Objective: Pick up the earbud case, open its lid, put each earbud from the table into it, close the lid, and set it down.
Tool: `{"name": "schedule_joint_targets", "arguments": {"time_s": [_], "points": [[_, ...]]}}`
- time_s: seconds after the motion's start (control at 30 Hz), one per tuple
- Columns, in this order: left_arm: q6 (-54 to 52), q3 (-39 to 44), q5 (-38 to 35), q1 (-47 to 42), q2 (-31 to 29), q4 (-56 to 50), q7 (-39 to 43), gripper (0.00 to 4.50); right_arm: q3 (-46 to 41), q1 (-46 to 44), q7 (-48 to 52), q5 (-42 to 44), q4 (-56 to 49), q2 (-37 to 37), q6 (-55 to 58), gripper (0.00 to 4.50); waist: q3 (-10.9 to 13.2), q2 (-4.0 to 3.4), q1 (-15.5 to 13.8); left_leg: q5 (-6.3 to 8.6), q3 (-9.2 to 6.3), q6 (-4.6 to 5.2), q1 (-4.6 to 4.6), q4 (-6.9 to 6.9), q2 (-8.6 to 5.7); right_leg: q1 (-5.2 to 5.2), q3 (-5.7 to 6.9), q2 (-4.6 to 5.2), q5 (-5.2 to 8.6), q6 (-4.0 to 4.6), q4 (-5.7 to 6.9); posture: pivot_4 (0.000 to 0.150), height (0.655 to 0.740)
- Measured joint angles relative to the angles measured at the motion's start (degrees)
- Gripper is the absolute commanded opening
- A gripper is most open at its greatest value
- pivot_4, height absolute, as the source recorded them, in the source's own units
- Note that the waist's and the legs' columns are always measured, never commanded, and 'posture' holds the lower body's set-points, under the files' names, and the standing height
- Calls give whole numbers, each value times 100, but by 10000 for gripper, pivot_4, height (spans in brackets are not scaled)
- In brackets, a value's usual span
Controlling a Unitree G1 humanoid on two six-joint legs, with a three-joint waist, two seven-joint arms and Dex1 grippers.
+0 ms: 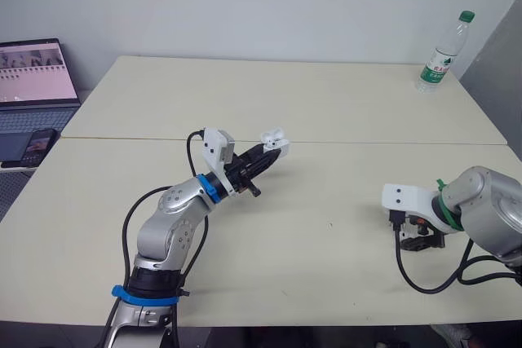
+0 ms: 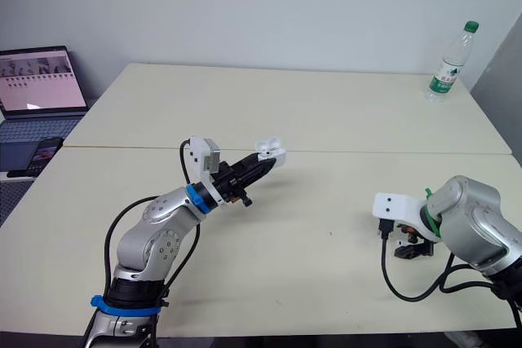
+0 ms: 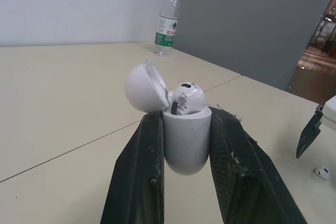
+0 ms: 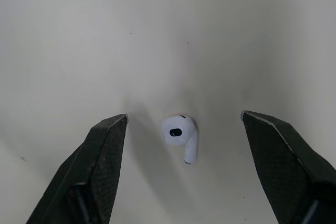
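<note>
My left gripper (image 1: pixel 273 151) is shut on the white earbud case (image 3: pixel 185 137), held above the middle of the table (image 1: pixel 326 226). The case lid (image 3: pixel 144 86) stands open, and one earbud (image 3: pixel 185 97) sits in the case. In the left eye view the case (image 1: pixel 275 143) shows at the tip of my left fingers. My right gripper (image 4: pixel 184 129) points down at the table on the right, open, with the second white earbud (image 4: pixel 180 134) lying on the surface between its fingers (image 4: pixel 102 156). That earbud (image 3: pixel 321 172) also shows in the left wrist view beside a right finger (image 3: pixel 310 131).
A plastic water bottle (image 1: pixel 444 52) with a green cap stands at the far right corner. A laptop (image 1: pixel 33 79) and a phone (image 1: pixel 37 146) lie on a separate surface to the left. A seam (image 1: pixel 367 143) runs across between the two tabletops.
</note>
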State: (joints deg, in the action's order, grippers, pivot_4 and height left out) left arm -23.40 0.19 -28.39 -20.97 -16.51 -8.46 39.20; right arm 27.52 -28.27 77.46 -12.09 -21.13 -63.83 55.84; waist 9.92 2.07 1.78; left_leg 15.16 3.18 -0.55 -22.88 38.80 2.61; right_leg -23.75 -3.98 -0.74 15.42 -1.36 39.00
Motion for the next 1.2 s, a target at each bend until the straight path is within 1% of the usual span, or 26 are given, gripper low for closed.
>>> {"name": "schedule_joint_targets", "arguments": {"time_s": [0.07,0.3,0.33,0.67,0.77,0.9,1.2], "points": [[0,0,0,2,0,0,0,7826,32,1,-6,15,0,-1,2,27025,0,0,0,0,0,0,0,0,0,0,0,0,0,0,0,1500,7362],[-2,0,8,7,-4,0,5,7826,63,7,-36,65,-2,-13,-10,727,0,0,0,0,-1,0,0,0,0,0,1,0,0,0,0,1500,7362],[-2,0,20,7,-6,0,7,7826,65,15,-40,72,-3,-19,-16,302,0,0,0,0,-1,0,0,0,0,0,1,0,0,0,0,1500,7362],[-2,-2,51,8,-10,0,19,7826,66,69,-131,223,-46,-96,-46,302,0,0,0,0,-1,0,0,0,1,0,0,0,0,0,1,1500,7362],[-2,-5,51,7,-10,0,21,7826,65,77,-114,267,-80,-176,-182,5964,0,0,0,0,0,0,0,0,0,0,1,0,0,0,0,1500,7362],[-2,-11,52,7,-11,0,22,7826,2,92,-120,399,-129,-332,-259,19464,0,0,2,0,1,0,1,0,1,0,1,0,0,0,0,1500,7362],[-2,-64,52,7,-11,0,22,7826,-101,257,-131,497,-134,-564,-325,19464,0,0,0,0,1,0,1,0,1,0,0,0,0,0,0,1500,7362]]}}
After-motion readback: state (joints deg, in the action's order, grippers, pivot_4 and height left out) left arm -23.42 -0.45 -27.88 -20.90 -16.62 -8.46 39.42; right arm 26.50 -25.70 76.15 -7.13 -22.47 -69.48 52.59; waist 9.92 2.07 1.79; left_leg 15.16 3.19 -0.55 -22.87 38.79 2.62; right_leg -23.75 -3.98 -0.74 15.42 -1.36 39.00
